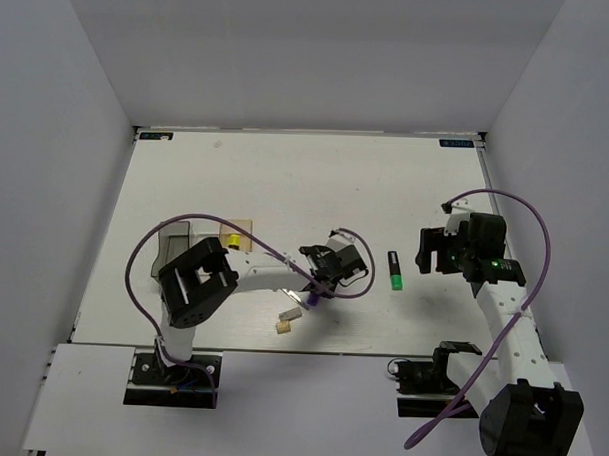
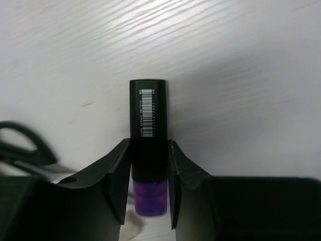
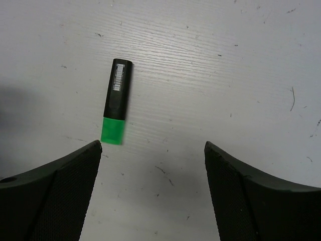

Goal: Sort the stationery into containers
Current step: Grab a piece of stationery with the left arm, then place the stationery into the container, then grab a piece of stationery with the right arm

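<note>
White table (image 1: 286,177): green highlighter (image 1: 394,270) right of centre, purple highlighter (image 2: 148,115) near the middle, two blocks (image 1: 280,328) by the near edge, grey tray (image 1: 172,233) and tan tray (image 1: 243,224) leftward

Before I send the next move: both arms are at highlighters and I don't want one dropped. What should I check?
1. Purple highlighter between the left fingers: ok, one finger against each side.
2. Scissors clear of that grip: ok, off to the side, apart.
3. Right fingers open: ok, spread wide.
4. Green highlighter between the right fingers: not ok, it lies ahead of them, nearer one finger.
5. Amber tray free to receive: cannot tell, the left arm partly hides it.
</note>
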### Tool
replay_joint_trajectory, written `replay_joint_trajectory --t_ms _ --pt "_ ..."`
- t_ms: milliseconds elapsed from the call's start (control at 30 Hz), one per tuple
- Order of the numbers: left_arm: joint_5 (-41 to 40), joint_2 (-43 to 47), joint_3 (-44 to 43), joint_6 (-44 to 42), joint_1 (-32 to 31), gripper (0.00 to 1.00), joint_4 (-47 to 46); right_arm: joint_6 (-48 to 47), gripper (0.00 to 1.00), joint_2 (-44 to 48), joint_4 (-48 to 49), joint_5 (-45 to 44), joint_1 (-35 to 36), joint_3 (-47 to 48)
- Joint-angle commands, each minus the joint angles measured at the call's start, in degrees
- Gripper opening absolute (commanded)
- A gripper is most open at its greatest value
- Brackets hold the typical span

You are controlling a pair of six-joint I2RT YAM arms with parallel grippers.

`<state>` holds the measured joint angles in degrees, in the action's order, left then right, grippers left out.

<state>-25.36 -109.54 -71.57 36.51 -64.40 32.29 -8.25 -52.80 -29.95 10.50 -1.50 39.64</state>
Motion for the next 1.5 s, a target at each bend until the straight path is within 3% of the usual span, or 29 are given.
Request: replay_joint_trajectory --t_ms 0,33,100,133,200,233,300,333,367,467,500,700,800,1100,1233,1267,1467 --pt "-3.0 8.3 2.3 -4.9 2.4 0.00 4.8 -0.5 0.86 0.5 0.4 2.3 -0.1 2.4" --pt "-3.6 13.3 3.1 -5.6 3.1 0.00 4.7 -0.7 0.75 0.3 0.2 2.7 -0.1 2.4" --pt "-4.5 18.1 4.4 -6.4 4.0 0.00 5.8 -1.7 0.43 -0.4 -0.4 5.2 0.0 2.4" --pt "-4.5 21.2 5.0 -6.7 5.8 0.00 6.3 -1.9 0.13 -0.6 -0.5 5.8 0.0 2.4" --pt "-5.0 25.8 7.8 -6.8 7.9 0.00 6.8 -2.5 0.04 -1.1 -1.2 7.1 0.0 2.4" --pt "-5.3 27.3 8.6 -7.2 9.5 0.00 6.9 -2.9 0.04 -1.2 -1.3 8.1 0.1 2.3" --pt "-5.6 32.6 11.4 -7.7 12.2 0.00 7.3 -3.3 0.13 -1.6 -1.5 9.4 0.2 2.3" --pt "-5.4 33.6 12.1 -7.8 14.5 0.00 7.7 -3.5 0.22 -2.0 -1.5 10.8 0.4 2.2" --pt "-4.6 35.9 12.7 -7.9 17.0 0.00 8.0 -3.8 0.42 -2.3 -1.5 11.6 0.4 2.1" --pt "-2.7 37.7 14.4 -9.0 23.1 0.00 8.5 -5.2 0.74 -4.2 -2.5 17.3 1.1 2.7" --pt "-2.0 37.8 15.1 -9.3 24.1 0.00 8.7 -6.2 0.76 -5.5 -2.8 20.3 1.4 3.9" --pt "2.1 35.3 16.3 -10.2 31.2 0.02 8.5 -5.1 0.60 -14.7 -1.6 19.6 7.6 8.9" --pt "3.1 33.4 15.6 -10.8 33.3 0.07 7.5 -3.7 0.59 -20.8 -1.0 16.1 11.4 12.0" --pt "4.6 30.3 14.3 -11.5 34.7 0.46 6.6 -0.8 0.64 -32.4 0.9 0.9 17.1 16.0" --pt "4.7 30.5 14.2 -11.8 35.5 0.49 6.6 -0.4 0.64 -34.4 0.3 -3.0 18.7 16.3" --pt "4.7 30.8 14.2 -12.1 35.6 0.54 6.6 -0.4 0.64 -35.3 0.1 -3.8 19.0 16.4" --pt "5.3 31.4 12.4 -12.9 36.5 0.55 7.7 0.1 0.64 -36.7 0.7 -9.2 19.7 15.4"
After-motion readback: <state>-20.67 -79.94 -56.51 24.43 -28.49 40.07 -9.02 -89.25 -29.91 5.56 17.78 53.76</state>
